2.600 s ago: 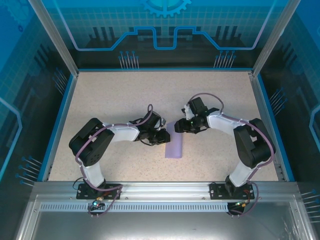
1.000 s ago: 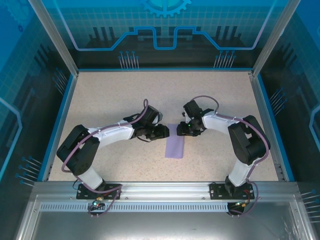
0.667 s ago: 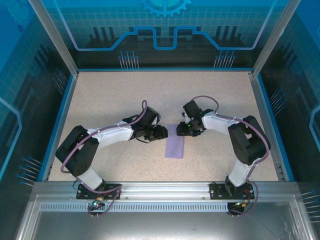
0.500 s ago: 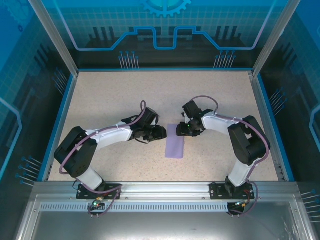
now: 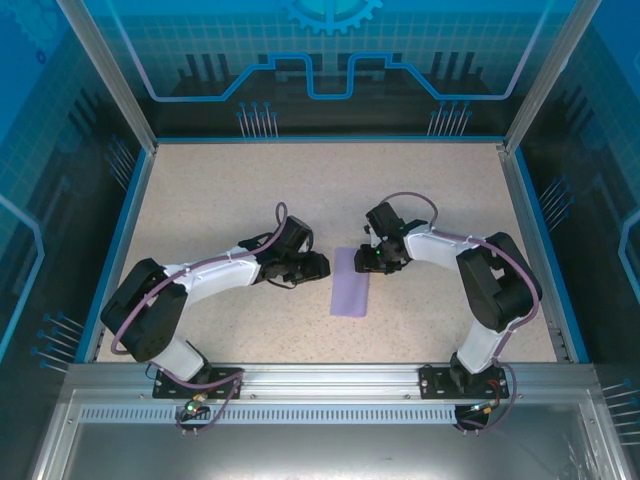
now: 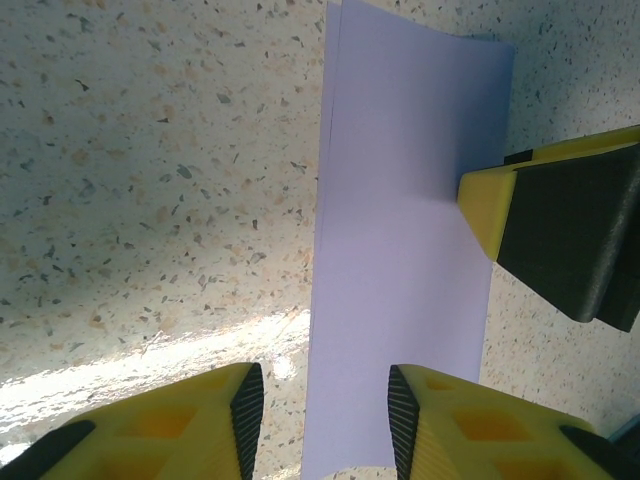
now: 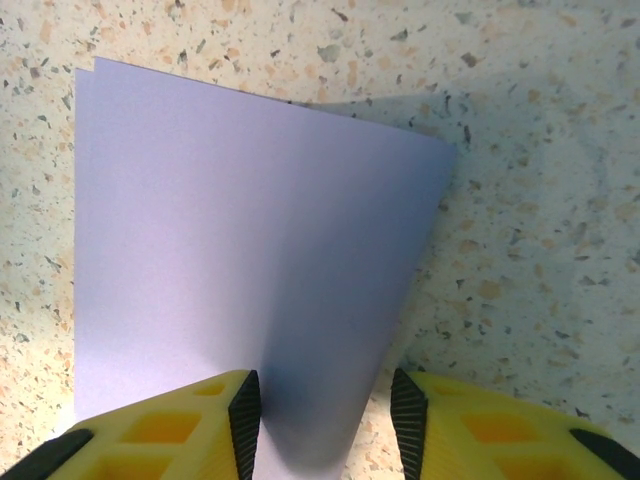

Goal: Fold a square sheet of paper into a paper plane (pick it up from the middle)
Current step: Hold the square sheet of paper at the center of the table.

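One paper sheet (image 5: 350, 285); two claws (image 5: 323, 266) (image 5: 362, 262)

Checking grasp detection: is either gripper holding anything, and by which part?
Nothing is held. The folded sheet of paper lies on the table; the left gripper and right gripper both stand open over its far end.

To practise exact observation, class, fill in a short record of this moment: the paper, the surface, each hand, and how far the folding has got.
paper: square sheet of paper, lavender, folded into a narrow two-layer strip, lying flat
surface: speckled table
left hand: raised at the strip's far end, on its left side, jaws apart
right hand: low at the same end, on its right side, jaws apart, facing the left hand
fold stage: halved only; no pointed nose yet
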Motion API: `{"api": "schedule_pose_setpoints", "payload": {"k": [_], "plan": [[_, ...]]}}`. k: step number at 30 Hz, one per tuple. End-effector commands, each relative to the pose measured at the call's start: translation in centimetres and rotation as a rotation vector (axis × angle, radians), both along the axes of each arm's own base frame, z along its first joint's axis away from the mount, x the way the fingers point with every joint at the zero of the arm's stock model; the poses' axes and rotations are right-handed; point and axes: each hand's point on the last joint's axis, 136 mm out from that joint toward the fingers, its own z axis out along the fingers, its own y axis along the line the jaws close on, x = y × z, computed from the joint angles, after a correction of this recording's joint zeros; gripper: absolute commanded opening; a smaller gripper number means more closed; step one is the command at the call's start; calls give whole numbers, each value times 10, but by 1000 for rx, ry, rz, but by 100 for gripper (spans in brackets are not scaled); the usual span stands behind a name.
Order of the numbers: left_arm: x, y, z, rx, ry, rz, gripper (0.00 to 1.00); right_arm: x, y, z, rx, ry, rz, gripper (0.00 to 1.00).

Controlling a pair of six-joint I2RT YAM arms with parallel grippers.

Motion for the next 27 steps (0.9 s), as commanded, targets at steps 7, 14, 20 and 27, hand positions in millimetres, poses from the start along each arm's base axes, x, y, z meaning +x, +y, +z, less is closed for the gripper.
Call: {"api": "schedule_pose_setpoints", "payload": {"k": [7, 14, 20, 27], "plan": [[-6, 6, -2, 24, 9, 6, 41, -6, 1, -4, -6, 4, 31, 44], [-6, 5, -5, 29, 15, -1, 41, -6, 3, -5, -14, 3, 46, 46], [-6, 3, -5, 25, 19, -5, 41, -7, 3, -6, -13, 7, 44, 46], [-3, -7, -4, -16, 31, -19, 41, -6, 3, -7, -20, 10, 42, 47]]}}
